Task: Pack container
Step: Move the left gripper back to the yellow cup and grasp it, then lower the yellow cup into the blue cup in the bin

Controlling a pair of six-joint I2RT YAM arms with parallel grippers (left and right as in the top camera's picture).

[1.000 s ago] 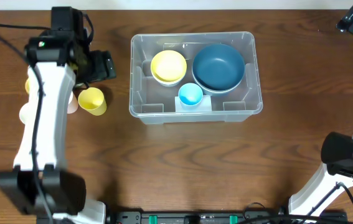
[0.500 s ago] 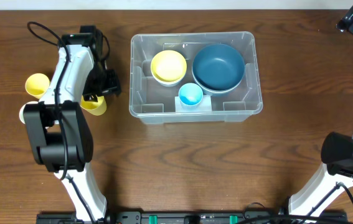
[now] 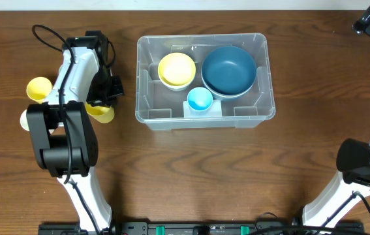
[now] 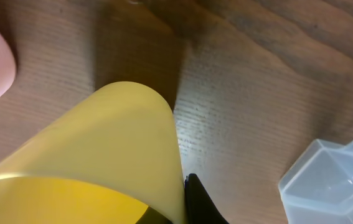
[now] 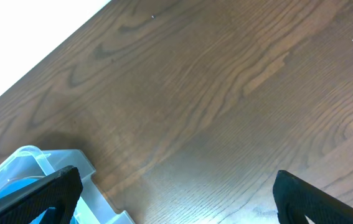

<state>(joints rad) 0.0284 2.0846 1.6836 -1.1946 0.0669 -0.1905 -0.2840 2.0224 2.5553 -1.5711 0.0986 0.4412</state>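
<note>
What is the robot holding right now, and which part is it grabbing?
The left jaws are shut on the yellow cup, pinching its side wall, seemingly near the open end. The right jaws are open and hold nothing.

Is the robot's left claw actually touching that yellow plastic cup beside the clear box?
Touching. The left wrist view shows a black finger of the left gripper flush against the yellow plastic cup, no gap.

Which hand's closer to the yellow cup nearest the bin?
Left. The left hand is closed on the yellow cup; the right hand sits open at the table's far corner, beyond the bin.
</note>
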